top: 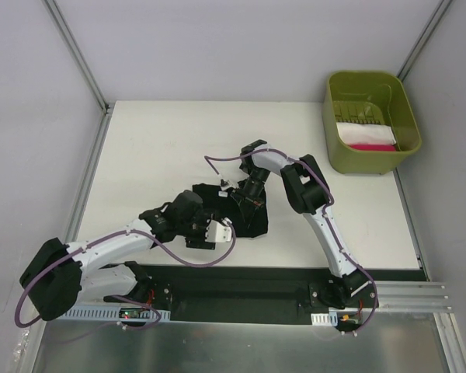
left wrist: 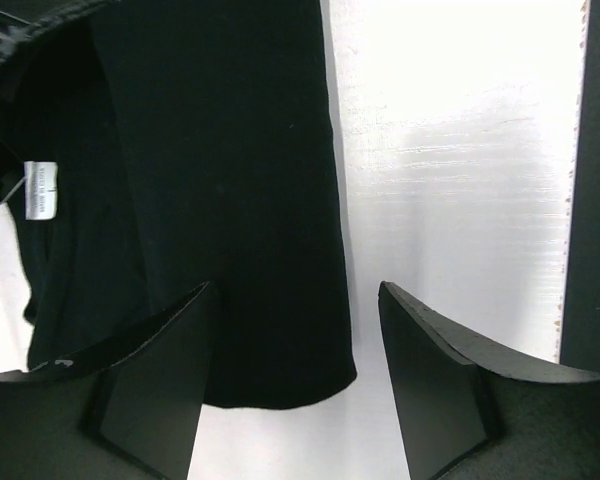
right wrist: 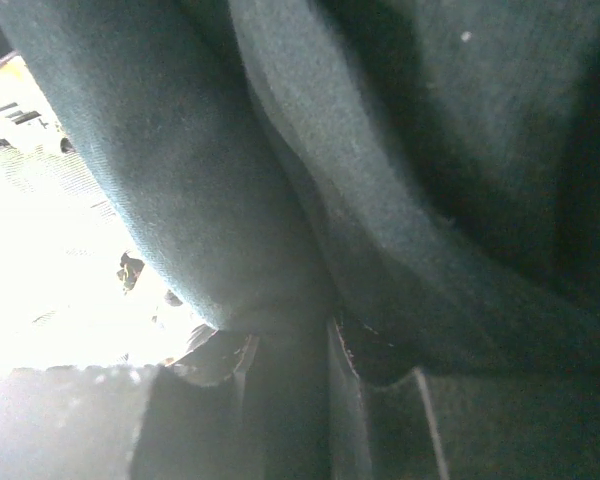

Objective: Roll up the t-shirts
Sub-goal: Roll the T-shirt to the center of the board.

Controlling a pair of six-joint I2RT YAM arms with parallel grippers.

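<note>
**Q:** Progress?
**A:** Early, I'd judge. The black cotton t-shirt (top: 237,211) lies as a folded-in, bunched strip near the front middle of the white table (top: 155,148), between my two arms. No tight roll shows, so most of the rolling is left.

**Q:** Left side?
**A:** My left gripper (left wrist: 295,385) is spread wide and holds nothing. It hovers at the shirt's long straight edge, one finger over cloth and the other over bare table.

**Q:** Right side?
**A:** My right gripper (right wrist: 290,400) looks pinched on a fold of the shirt. Cloth fills that view, so it's only a fair read.

**Q:** Shirt's look?
**A:** Matte black and limp, with soft creases. The small white neck label (left wrist: 41,188) shows at the collar. The end nearest my left fingers lies flat with a rounded corner. No logo is visible.

**Q:** Anything else?
**A:** An olive-green plastic bin (top: 332,116) sits far right, well apart, holding white and pink folded cloth (top: 366,137). I can't tell whether more shirts are waiting.
</note>
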